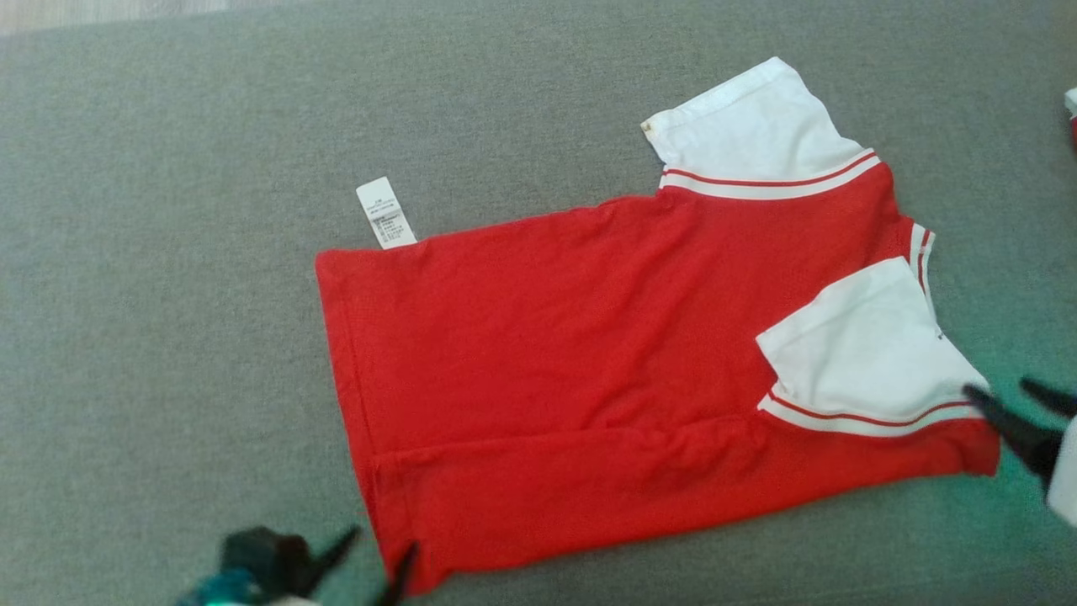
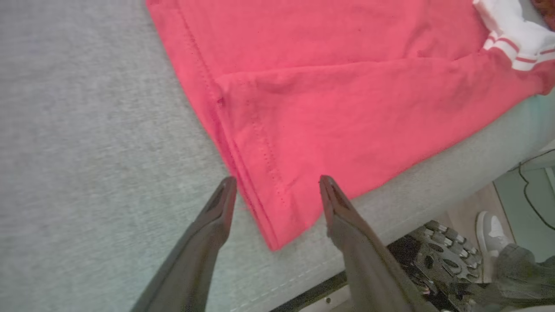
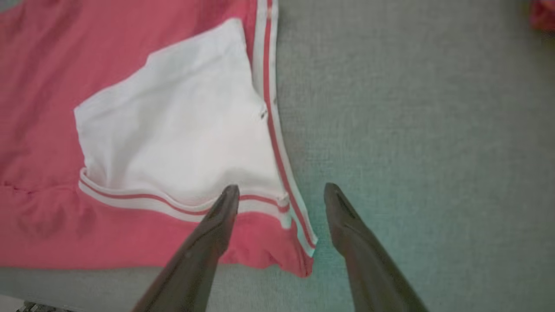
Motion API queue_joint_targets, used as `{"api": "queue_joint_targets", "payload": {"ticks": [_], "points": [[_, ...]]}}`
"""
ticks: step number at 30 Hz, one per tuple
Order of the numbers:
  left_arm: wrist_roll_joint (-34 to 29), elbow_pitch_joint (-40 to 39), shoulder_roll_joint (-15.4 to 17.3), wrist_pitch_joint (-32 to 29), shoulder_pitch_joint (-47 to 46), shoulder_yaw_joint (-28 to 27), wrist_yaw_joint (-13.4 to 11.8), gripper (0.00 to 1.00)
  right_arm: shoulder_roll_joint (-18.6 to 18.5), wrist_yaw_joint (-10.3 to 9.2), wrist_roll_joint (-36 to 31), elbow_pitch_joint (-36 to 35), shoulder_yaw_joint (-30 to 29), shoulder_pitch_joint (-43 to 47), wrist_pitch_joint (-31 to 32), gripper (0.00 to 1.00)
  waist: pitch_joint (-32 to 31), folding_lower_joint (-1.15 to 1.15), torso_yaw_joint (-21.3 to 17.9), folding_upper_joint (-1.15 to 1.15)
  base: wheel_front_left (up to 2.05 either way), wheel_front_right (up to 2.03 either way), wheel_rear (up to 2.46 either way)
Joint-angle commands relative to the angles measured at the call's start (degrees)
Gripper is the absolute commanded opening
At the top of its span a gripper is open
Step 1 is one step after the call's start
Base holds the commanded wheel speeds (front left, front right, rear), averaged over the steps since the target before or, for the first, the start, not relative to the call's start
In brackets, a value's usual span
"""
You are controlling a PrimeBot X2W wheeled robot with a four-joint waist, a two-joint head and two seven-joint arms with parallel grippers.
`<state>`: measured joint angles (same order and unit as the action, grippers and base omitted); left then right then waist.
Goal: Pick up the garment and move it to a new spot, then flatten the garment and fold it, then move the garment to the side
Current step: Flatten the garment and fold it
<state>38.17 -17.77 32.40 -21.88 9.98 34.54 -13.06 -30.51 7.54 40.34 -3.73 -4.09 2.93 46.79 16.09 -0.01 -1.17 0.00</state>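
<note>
Nearest me: left gripper [image 1: 383, 543] open, holding nothing, its fingers straddling the near hem corner of the shirt [image 1: 589, 337] without pinching it. Right gripper [image 1: 997, 387] also open and empty, at the near shoulder corner, one finger over the striped trim, the other over bare cloth top.

Shirt lies flat on the grey padded top [image 1: 168, 252], hem to my left, collar end to my right. The near long side [image 1: 673, 471] is already turned over onto the body, and the near sleeve [image 1: 858, 345] lies folded in on the red.

My read: the lengthwise fold is half done and the far side comes next. To do it well:
- lay the far sleeve [image 1: 749, 126] in over the body first
- take far hem and far shoulder together, both arms level
- lift low and bring it toward me so the crease runs parallel to the near one
- mind the care label [image 1: 385, 212] sticking out past the far edge; tuck it under

Edges and room: in the left wrist view the top's near edge [image 2: 303, 268] runs just beside the hem corner, with someone's shoe [image 2: 490, 229] on the floor below, so I shouldn't drag toward me. Open grey to the left and beyond the shirt. Something small and red [image 1: 1073, 109] sits at the far right; I can't tell what.
</note>
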Motion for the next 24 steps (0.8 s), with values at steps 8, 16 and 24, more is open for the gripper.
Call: {"api": "queue_joint_targets", "payload": {"ticks": [8,16,24], "points": [[-1.3,-3.2,1.7,2.7,-12.0,-10.6,-2.5,1.0,-1.5,-0.05,-3.8,-6.5,-2.5,-17.5,-1.5,1.0,6.7,0.01,1.1,0.0,0.0,0.0,0.0],[-3.1,9.3,-5.4,-0.4,-32.1,-6.9,0.7,1.0,1.8,-0.05,-13.3,6.1,6.8,-40.3,1.5,1.0,16.7,0.01,6.5,0.0,0.0,0.0,0.0],[-4.0,18.4,-10.1,-0.3,-39.8,-3.1,4.0,1.0,3.7,-0.05,-15.7,19.4,11.4,-48.3,0.0,1.0,18.3,0.01,9.9,0.0,0.0,0.0,0.0]]}}
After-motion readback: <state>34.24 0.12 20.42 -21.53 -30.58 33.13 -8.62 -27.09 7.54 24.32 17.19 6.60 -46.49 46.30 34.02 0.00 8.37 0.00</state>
